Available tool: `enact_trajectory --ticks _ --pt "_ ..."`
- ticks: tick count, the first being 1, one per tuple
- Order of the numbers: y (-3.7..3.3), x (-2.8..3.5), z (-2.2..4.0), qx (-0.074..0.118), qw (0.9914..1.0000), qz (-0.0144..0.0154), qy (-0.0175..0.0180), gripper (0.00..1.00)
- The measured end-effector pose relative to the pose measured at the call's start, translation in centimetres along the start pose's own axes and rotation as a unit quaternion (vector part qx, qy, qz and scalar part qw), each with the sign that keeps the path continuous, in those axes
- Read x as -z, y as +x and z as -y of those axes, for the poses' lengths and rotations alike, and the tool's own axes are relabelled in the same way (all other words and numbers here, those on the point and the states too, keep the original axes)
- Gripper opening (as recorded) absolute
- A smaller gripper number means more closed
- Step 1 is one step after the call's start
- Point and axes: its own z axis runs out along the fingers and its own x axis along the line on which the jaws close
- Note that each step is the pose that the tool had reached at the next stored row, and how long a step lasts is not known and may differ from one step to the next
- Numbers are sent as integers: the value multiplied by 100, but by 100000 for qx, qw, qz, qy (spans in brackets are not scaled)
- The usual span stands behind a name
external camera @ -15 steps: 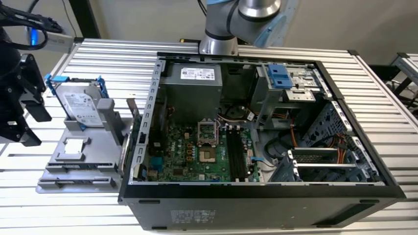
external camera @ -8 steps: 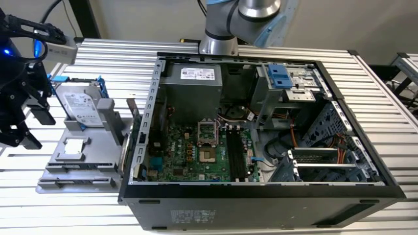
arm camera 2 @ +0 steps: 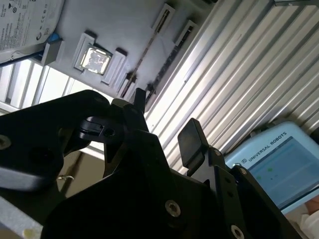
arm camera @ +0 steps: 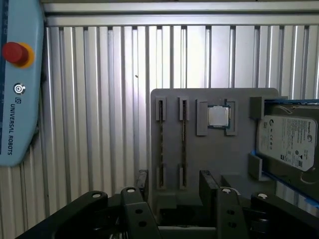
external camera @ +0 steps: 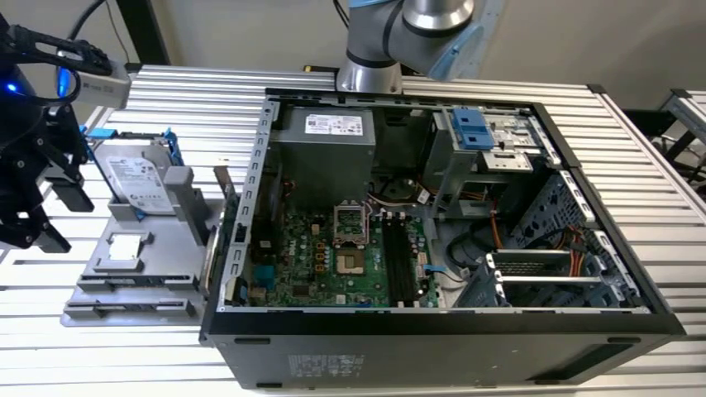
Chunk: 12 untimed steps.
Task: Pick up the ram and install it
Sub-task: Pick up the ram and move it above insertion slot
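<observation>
Ram [arm camera: 183,143] is stood on edge in the grey tray [arm camera: 214,159], approx 8 o'clock in the exterior view. Its thin upper edge is exposed, presumably so it can be pinched from above. 2 tray slots are counted, each seemingly w/ 1 stick, tho the 2nd reads as just a thin line. At 9 o'clock the gripper [external camera: 61,217] is held over the tray's outer side. Its 2 fingers [arm camera: 207,181] are spread w/ nothing between them, so no stick is grasped yet. Also on the tray, 1 processor chip [external camera: 125,245] and 1 hard drive [external camera: 141,178] are kept in their own recesses, prob. to stop sliding. From centre to 3 o'clock, 1 PC case [external camera: 441,318] is laid on its side w/ the panel off. The motherboard [external camera: 320,265] & its black slots [external camera: 399,265] are thus faced upward for top-down insertion. The slot count can't be told, and they appear unfilled.
</observation>
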Motion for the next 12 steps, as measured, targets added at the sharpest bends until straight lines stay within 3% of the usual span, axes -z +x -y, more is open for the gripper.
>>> enact_trajectory --ticks 12 --pt "0 -2 0 -2 99999 -419 8 100"
